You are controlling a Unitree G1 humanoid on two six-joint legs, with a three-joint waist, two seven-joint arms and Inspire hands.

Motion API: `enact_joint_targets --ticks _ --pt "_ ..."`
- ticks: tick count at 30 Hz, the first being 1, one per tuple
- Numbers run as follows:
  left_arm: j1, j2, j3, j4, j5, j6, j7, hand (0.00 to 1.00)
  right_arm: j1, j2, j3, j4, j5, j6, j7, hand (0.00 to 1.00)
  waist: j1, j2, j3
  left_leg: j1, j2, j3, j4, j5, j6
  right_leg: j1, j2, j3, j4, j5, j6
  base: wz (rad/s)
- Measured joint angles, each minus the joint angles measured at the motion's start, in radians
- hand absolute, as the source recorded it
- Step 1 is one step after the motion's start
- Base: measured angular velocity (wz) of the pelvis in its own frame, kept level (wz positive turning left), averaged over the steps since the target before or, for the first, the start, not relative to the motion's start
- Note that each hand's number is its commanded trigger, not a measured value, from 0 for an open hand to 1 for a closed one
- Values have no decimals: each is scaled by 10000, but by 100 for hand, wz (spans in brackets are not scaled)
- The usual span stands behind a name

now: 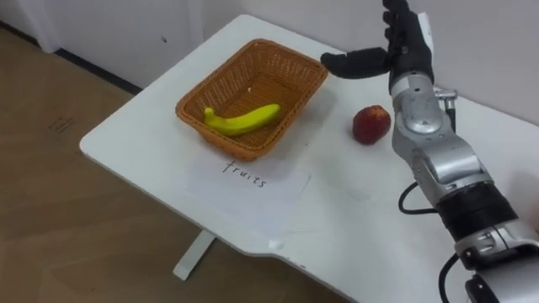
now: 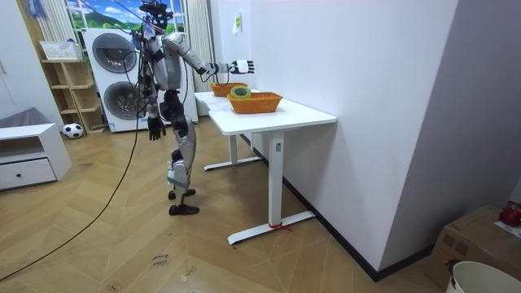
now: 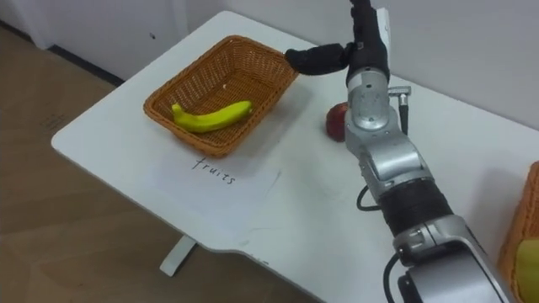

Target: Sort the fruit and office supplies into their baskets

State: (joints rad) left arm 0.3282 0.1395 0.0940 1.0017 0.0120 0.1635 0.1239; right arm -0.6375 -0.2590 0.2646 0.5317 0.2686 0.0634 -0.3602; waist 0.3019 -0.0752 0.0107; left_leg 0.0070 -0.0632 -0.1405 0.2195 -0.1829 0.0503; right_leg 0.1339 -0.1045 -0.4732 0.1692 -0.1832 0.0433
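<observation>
One banana lay in the wicker basket, which stood to the left of the right hand and a little below it. That hand hovered above the tabletop with its fingers straight and spread, holding nothing. Its thumb stuck out sideways towards the basket's far corner. An apple sat on the tabletop just beneath the hand, close beside the forearm and apart from the basket. A sheet of paper with a handwritten label lay flat against the basket's near side, farther from the hand than the apple. A second basket stood well off to the hand's right. In the room view the robot stood at the tabletop's long side with its right arm stretched out over it. The left hand hung at its side, and its fingers were open.
</observation>
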Motion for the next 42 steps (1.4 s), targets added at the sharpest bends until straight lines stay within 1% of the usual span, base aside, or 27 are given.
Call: enact_joint_targets --ticks 2,4,6,8,10,11,14,16,18,22,25,30,40,41,42 --pt "-9 -59 -9 -5 -1 12 -1 0 1 -3 -188 103 2 1 32 0 -48 -8 -6 -80 1 7 10 1 0 -95 5 33 2 0 -1 -4" --pt "-8 -86 -38 -4 1 47 0 0 6 -2 -327 105 0 1 127 0 -204 -10 -8 -151 12 45 29 3 0 -158 11 41 3 2 -3 -4" --pt "-18 -87 -219 -5 4 52 11 0 7 -6 -600 133 -2 1 146 0 -272 4 -4 -180 27 183 18 6 3 -228 13 88 11 2 -4 -10" --pt "-46 -96 -225 -3 2 53 19 0 6 -9 -751 161 8 1 146 0 -331 -20 -18 -267 40 262 23 5 4 -341 17 167 12 6 -10 -13" --pt "-87 -94 -223 -6 -2 50 37 0 5 -8 -857 338 6 -3 152 0 -492 -31 -25 -333 34 279 28 7 5 -417 15 231 14 12 -11 -7" --pt "-88 -93 -229 -10 3 40 58 0 8 -9 -895 544 11 -1 154 0 -500 -31 -26 -336 36 329 21 7 7 -458 15 317 16 13 -9 -12" --pt "-219 -105 -226 -10 -5 89 237 0 17 -12 -903 858 19 3 147 0 -569 -25 -29 -479 43 365 25 8 9 -625 16 383 15 14 -10 -9" --pt "-324 -109 -227 -14 -5 92 244 0 18 -7 -900 932 29 10 203 0 -560 -3 -22 -521 55 449 19 12 13 -696 23 467 10 15 -13 -8" --pt "-374 -109 -226 -14 -5 105 261 0 15 -9 -904 956 29 10 337 0 -551 21 -36 -517 64 514 -4 11 14 -732 23 534 7 15 -12 -8" --pt "-491 -119 -232 -15 -15 137 260 0 15 -9 -902 990 28 10 371 0 -542 38 -34 -597 72 542 -2 12 13 -828 25 570 4 15 -13 -3" --pt "-528 -114 -369 -13 -212 180 260 0 15 -9 -901 1342 5 12 587 0 -546 80 -31 -616 63 548 27 12 13 -833 15 556 -1 15 -12 0" --pt "-513 -135 -635 21 -207 185 207 0 14 -6 -903 2200 6 35 969 0 -548 107 -15 -640 71 550 31 12 14 -849 19 555 7 15 -13 0" --pt "-595 -131 -634 212 -199 65 207 0 7 -7 -897 2314 -119 29 1547 0 -477 93 -5 -658 117 565 -21 11 13 -898 52 554 17 31 -38 -1" --pt "-600 -131 -634 212 -199 55 205 0 7 -7 -897 2314 -124 25 1612 0 -471 83 1 -682 131 579 -27 11 13 -941 61 560 21 35 -45 -6" --pt "-600 -129 -649 208 -205 42 203 0 7 -4 -883 2325 -124 25 1683 0 -450 70 25 -693 138 585 -27 12 12 -959 70 563 24 38 -49 -4"
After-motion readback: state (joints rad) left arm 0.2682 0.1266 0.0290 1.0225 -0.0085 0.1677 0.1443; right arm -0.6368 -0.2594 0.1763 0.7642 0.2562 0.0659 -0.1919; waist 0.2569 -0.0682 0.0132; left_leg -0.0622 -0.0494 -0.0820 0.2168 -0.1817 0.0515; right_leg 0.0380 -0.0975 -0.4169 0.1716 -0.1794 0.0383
